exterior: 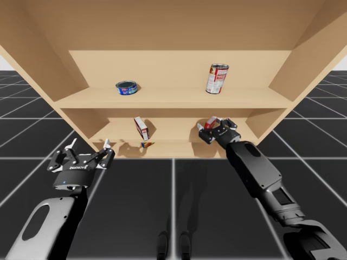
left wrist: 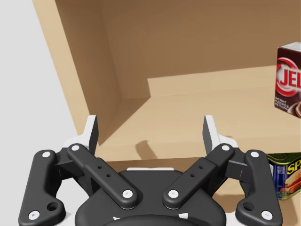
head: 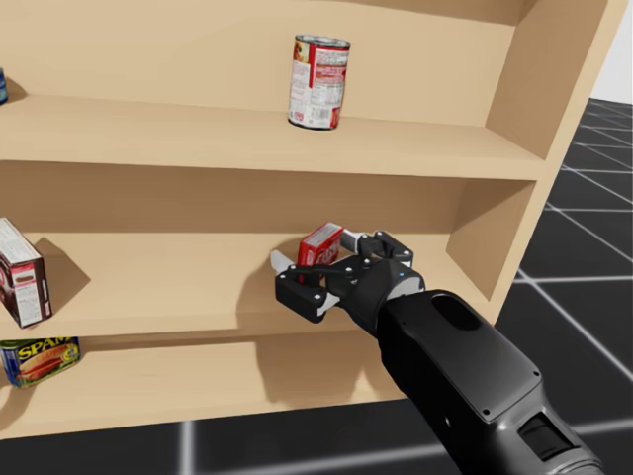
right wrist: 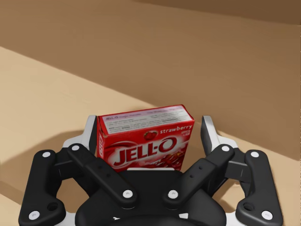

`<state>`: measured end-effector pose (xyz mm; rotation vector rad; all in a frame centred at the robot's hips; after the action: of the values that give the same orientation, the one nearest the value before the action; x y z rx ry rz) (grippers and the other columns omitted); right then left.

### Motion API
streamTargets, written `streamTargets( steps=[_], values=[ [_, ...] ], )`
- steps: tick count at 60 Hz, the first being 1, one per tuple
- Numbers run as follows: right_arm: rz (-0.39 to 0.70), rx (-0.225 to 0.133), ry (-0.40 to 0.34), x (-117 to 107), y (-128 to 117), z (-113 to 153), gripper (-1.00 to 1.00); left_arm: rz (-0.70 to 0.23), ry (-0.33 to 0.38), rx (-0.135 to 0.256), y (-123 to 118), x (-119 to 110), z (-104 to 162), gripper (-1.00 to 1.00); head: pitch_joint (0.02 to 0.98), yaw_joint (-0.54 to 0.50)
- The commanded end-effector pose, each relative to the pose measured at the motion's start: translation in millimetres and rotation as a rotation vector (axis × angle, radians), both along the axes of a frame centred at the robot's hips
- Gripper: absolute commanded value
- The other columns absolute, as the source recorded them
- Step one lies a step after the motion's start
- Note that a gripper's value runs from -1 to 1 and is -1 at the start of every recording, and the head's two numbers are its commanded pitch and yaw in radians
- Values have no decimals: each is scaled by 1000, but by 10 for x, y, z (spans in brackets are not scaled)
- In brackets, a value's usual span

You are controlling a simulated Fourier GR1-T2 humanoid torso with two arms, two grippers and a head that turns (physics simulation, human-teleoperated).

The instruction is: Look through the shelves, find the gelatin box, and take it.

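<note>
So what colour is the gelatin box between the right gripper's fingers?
Red gelatin box; clearest in right wrist view.

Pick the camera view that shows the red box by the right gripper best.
Right wrist view: the red box stands between the right gripper's open fingers, its front face plain. Head and high views show its top corner past the gripper.

A simulated test room is posing as a pantry: a plain wooden shelf unit [exterior: 173,98] is carrying a tall can [exterior: 217,78] and a small box [exterior: 141,128], and a dark grid floor [exterior: 135,206] is spreading under it.
</note>
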<state>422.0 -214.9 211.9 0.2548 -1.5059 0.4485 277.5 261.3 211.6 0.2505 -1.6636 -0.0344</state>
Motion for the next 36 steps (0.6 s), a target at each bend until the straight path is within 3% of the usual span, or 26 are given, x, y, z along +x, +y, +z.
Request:
streamTargets(
  steps=[1, 10, 15, 16, 17, 18, 19, 20, 21, 24, 36],
  values=[
    [-6, 6, 24, 98, 17, -94, -1000, 1, -1, -1, 3, 2, 0, -1000, 525, -263],
    [-18, -15, 21, 108, 21, -146, -1000, 2, -1, -1, 7, 2, -1, -1000, 526, -263],
    [-8, -8, 35, 83, 12, -147, -1000, 1, -1, -1, 7, 3, -2, -1000, 528, -263],
    [-34, -25, 11, 74, 0, -151, -852, 1, -1, -1, 7, 3, -2, -1000, 528, -263],
    [-41, -29, 10, 71, -6, -154, -499, 1, -1, -1, 7, 4, -2, -1000, 528, -263],
    [-49, -31, 5, 63, -11, -158, -322, 2, -1, -1, 8, 4, -3, -1000, 528, -263],
    [-57, -29, -10, 57, -13, -164, -322, 2, -1, 0, 8, 4, -3, -1000, 528, -263],
    [-61, -24, -20, 59, -23, -166, 713, 2, -1, 0, 9, 4, -4, -1000, 528, -264],
    [-71, -10, -7, 57, -33, -164, 874, 2, -1, 0, 9, 4, -4, -1000, 527, -264],
    [-70, -15, -6, 38, -53, -172, 994, 3, -2, -1, 11, 3, -2, -1000, 526, -264],
    [-77, -7, -32, -135, -132, -93, 1000, 3, -2, -1, 9, 9, -7, -1000, 525, -265]
  ],
)
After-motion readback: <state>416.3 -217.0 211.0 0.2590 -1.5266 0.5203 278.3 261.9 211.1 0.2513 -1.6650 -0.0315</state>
